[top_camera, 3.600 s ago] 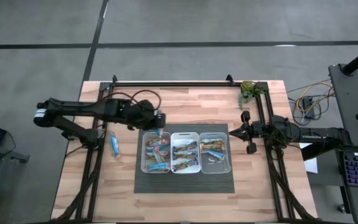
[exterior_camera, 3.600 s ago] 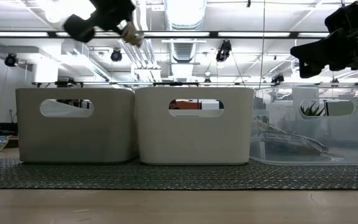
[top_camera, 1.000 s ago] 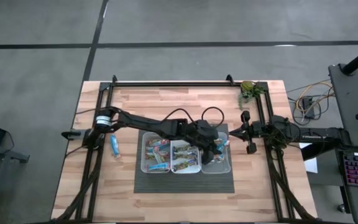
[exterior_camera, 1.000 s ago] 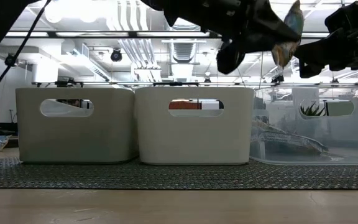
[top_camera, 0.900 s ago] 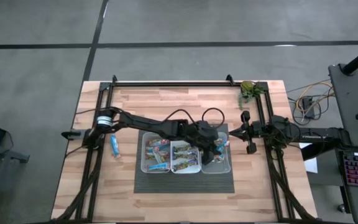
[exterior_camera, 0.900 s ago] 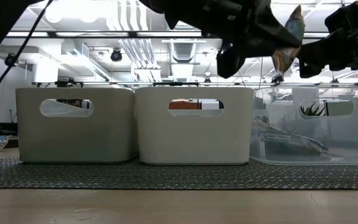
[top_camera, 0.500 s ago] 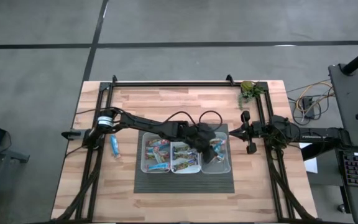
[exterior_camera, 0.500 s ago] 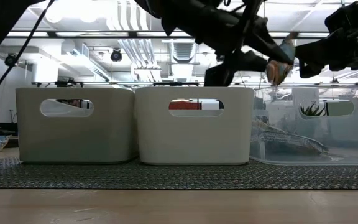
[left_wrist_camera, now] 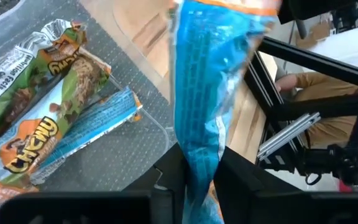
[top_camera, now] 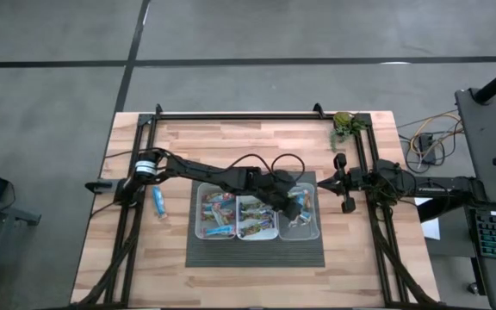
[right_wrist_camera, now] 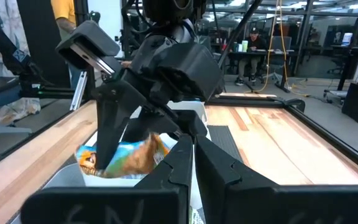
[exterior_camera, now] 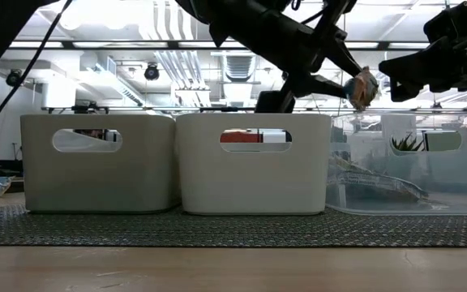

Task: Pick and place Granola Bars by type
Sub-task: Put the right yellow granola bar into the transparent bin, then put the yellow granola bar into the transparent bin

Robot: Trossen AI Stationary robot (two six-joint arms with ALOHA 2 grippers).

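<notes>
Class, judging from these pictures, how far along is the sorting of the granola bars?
Done: many bars already lie in the three bins. In hand: the left gripper holds a blue-wrapped bar above the rightmost bin. Left: one bar on the table, left of the bins. The right gripper waits beside them.

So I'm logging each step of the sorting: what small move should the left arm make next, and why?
Probably lower a little and open. The left gripper is shut on a blue-wrapped bar and hangs above the clear right-hand bin, where similar bars already lie. The right gripper waits beside the bins.
</notes>
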